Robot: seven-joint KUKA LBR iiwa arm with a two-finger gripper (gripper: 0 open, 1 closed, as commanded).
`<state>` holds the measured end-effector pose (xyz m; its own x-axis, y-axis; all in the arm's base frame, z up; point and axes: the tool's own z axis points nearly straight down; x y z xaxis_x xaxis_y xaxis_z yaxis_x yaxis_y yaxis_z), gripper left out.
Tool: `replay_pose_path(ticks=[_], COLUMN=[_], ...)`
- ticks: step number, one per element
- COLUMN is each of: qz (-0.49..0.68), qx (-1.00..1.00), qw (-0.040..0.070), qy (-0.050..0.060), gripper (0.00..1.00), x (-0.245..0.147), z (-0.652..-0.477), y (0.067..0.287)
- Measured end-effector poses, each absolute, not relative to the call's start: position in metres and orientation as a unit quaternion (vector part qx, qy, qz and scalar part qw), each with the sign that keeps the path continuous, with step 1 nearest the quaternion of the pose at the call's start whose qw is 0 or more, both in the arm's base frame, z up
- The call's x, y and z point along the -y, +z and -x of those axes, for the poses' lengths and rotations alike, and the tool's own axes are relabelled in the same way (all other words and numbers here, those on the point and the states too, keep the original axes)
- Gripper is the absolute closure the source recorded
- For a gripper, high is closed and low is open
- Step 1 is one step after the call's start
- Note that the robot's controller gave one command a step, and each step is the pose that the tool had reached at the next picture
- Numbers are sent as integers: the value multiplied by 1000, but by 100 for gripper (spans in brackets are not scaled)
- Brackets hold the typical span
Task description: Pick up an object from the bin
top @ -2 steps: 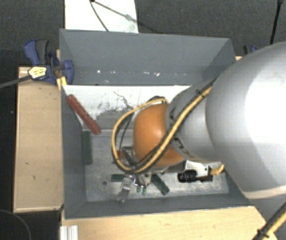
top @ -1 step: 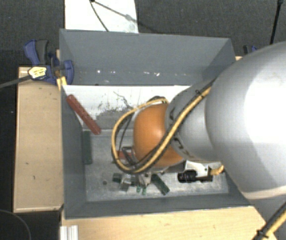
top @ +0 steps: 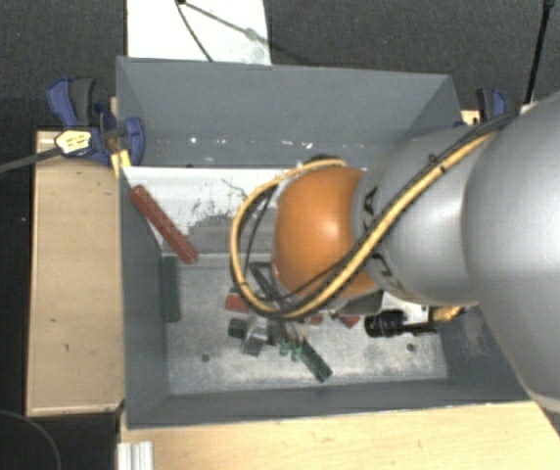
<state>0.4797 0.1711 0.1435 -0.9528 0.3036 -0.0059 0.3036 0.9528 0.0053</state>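
One arm reaches into the grey bin [top: 290, 116], orange wrist cover [top: 314, 228] uppermost | gripper [top: 272, 333] low over a small heap at front centre: green stick [top: 314, 360], red piece [top: 236, 304], grey piece [top: 246, 336] | jaw state: cannot tell | black cylinder [top: 390, 324] just right of the heap | red-brown bar [top: 163, 225] and dark green bar [top: 169, 287] by the left wall

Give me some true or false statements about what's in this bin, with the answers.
1. A reddish-brown bar lies aslant by the bin's left wall. True.
2. A dark green bar lies along the right wall. False: it lies along the left wall, below the reddish-brown bar.
3. The arm's orange cover hangs over the middle of the bin. True.
4. A black cylinder lies in the far left corner. False: it lies toward the near right, right of a small heap under the orange cover.
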Motion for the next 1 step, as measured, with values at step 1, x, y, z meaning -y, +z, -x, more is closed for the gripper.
replay_pose_path(ticks=[1], qz=[-153], qx=[-988], qw=[2], qy=[1], gripper=[100], x=[-172], z=[-481], y=[159])
